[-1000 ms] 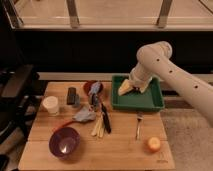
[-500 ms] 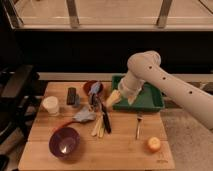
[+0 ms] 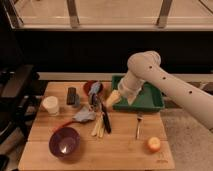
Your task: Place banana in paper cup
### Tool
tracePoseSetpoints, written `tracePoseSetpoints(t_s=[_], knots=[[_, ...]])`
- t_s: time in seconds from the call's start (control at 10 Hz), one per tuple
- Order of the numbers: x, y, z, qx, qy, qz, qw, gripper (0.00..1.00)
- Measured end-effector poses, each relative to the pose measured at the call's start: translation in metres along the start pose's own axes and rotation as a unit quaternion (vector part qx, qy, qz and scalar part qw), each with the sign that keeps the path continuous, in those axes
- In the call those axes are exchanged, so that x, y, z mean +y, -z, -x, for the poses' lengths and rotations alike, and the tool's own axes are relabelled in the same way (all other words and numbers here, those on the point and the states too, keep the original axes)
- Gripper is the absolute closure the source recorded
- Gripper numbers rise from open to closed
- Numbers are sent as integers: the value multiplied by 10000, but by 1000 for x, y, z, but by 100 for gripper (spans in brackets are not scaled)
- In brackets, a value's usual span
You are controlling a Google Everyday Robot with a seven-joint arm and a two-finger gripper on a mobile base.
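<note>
The banana is a pale cream pair of long strips lying on the wooden table, just left of a black-handled knife. The paper cup is a small off-white cylinder standing at the table's left. My gripper hangs at the end of the cream arm, at the left edge of the green tray, above and right of the banana and far right of the cup. It holds nothing that I can see.
A purple bowl sits at the front left and a red bowl at the back. A grey-blue cloth, a dark block, a fork and a round orange fruit also lie on the table.
My arm has swung left and down, carrying the gripper from over the green tray to its left edge, closer to the knife and banana. The objects on the table have not moved.
</note>
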Motion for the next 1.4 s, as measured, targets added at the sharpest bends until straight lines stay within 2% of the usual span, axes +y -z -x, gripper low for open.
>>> tracePoseSetpoints(t_s=[0.1, 0.4, 0.7, 0.9, 1.0, 1.1, 1.4], knots=[[-10, -7, 0, -69, 70, 67, 9999, 25], [-42, -37, 5, -337, 80, -12, 9994, 25], [-58, -65, 20, -614, -513, -126, 9967, 25], [-66, -75, 24, -602, -915, -287, 9936, 25], [-71, -79, 27, -593, -1148, -545, 9901, 25], [-72, -80, 28, -570, -1281, -714, 9875, 25], [-73, -80, 28, -572, -1273, -718, 9876, 25]])
